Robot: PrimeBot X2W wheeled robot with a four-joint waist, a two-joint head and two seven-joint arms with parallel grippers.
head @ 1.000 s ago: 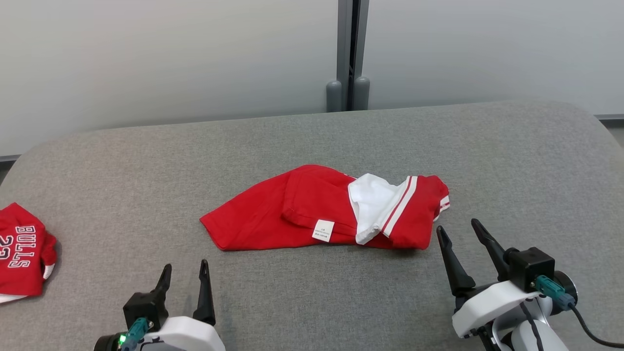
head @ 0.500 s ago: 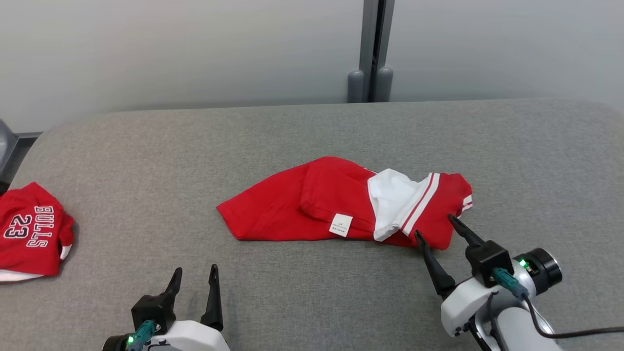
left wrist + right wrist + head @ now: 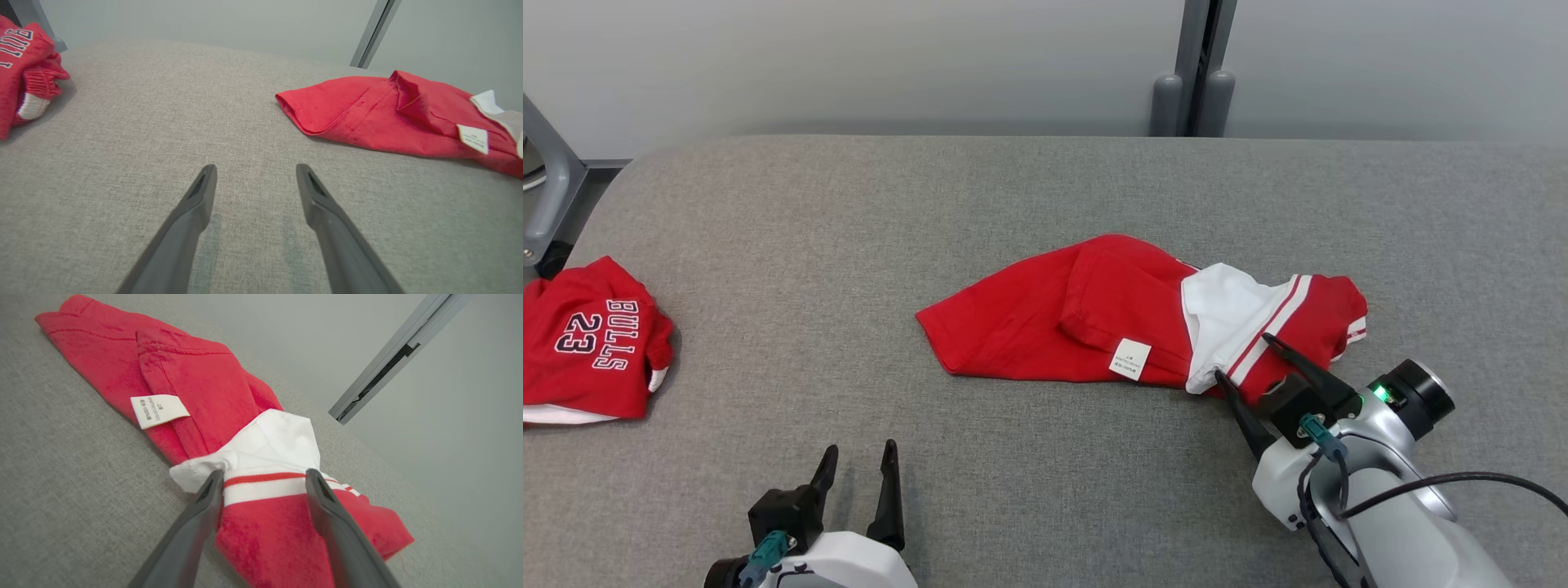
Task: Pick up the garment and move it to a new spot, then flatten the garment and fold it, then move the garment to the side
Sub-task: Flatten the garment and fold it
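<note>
The garment point(image 3: 1094, 314) is a crumpled red shirt with a white, red-striped collar part and a white label, lying mid-table; it also shows in the left wrist view point(image 3: 367, 110) and the right wrist view point(image 3: 196, 379). My right gripper point(image 3: 1241, 358) is open, its fingers straddling the garment's striped right end point(image 3: 261, 488), one finger on each side of the fold. My left gripper point(image 3: 859, 457) is open over bare table, short of the garment's left corner, with nothing between its fingers point(image 3: 255, 175).
A second red garment printed "BULLS 23" point(image 3: 588, 343) lies at the table's left edge, also in the left wrist view point(image 3: 24, 61). The grey fabric table point(image 3: 849, 204) ends at a pale wall with a grey post point(image 3: 1196, 73). A grey frame point(image 3: 547, 188) stands far left.
The camera has turned, shifting the scene rightwards. My right gripper has advanced onto the garment's striped right end, still open. The left gripper has sunk a little.
</note>
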